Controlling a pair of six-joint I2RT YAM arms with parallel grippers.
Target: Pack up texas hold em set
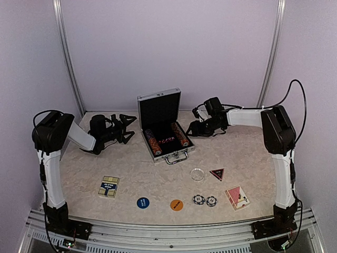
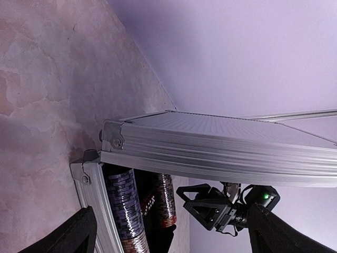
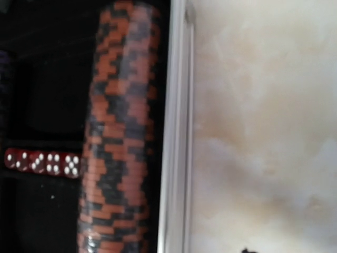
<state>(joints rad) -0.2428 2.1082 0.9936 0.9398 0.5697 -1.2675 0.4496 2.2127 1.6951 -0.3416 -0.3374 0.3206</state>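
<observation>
The silver briefcase [image 1: 158, 100] stands open at the table's middle with its lid upright. Two rows of striped chips [image 1: 153, 142] and red dice [image 1: 167, 140] lie in its black lining. My left gripper [image 1: 125, 129] is open and empty, just left of the case. Its wrist view shows the case's corner [image 2: 113, 139] and chips [image 2: 124, 205]. My right gripper [image 1: 190, 128] hovers at the case's right rim [image 3: 176, 132] beside the orange-black chip row [image 3: 118, 132]. It looks open and holds nothing. Only a speck of one finger shows in its wrist view.
On the table in front of the case lie a blue-yellow card deck [image 1: 109, 186], a blue disc [image 1: 142, 202], an orange disc [image 1: 177, 205], two loose chips [image 1: 198, 199], a clear disc [image 1: 197, 174], a dark triangle [image 1: 217, 173] and a red card deck [image 1: 237, 197].
</observation>
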